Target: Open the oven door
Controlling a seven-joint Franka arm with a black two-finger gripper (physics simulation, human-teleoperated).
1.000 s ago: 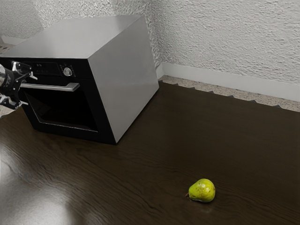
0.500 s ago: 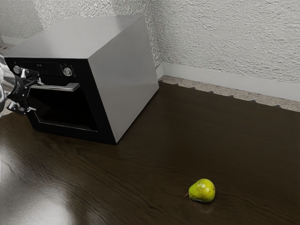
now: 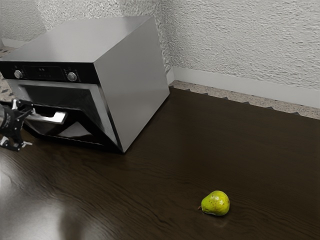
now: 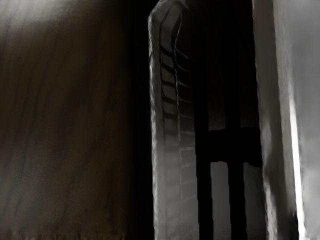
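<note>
**ovenwatcher:** OK, going across from the exterior view's left: the gripper [image 3: 31, 127] is right by the handle [image 3: 55, 117], two fingers wide apart, not clamped on anything. Can't tell if one is touching the handle, tbh. Next is the oven door [image 3: 80, 122], low on the front of the oven [image 3: 132, 80], tipped partway out with its top edge leaning away from the body. Above it are the left dial [image 3: 18, 74] and the right dial [image 3: 72, 76], then way over on the table [image 3: 165, 200] there's a yellow-green pear [image 3: 215, 203].

**knobfan:** Nice, the exterior view gives you the whole layout. The wrist view is all close-up stuff: wood grain, a shiny grey strip with rib-like lines [image 4: 170, 90], dark bars [image 4: 202, 150] and some pale metal [image 4: 272, 125]. Can't say for sure which part each bit belongs to. What's different from half a second ago?

**ovenwatcher:** The door, mostly. It's flush and shut in that frame, and now there's a clear gap with a pale frame around the opening. The handle sits lower and further out, and the gripper is lower too. Dials, oven body and pear haven't budged.
</note>
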